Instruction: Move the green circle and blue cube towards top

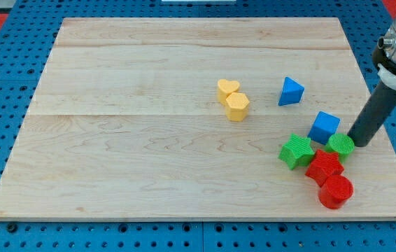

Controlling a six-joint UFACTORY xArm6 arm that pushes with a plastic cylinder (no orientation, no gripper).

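The green circle [341,145] lies at the board's lower right, just below and right of the blue cube [324,127]; the two look close or touching. My tip [358,143] is down at the board immediately right of the green circle, nearly touching it, and right of and slightly below the blue cube. The dark rod rises from the tip toward the view's upper right.
A green star [297,151] sits left of the green circle. A red star [324,166] and a red cylinder [336,192] lie below it. A blue triangle [290,92] is higher up. A yellow heart [228,89] and a yellow hexagon [237,106] sit mid-board. The board's right edge [387,133] is close.
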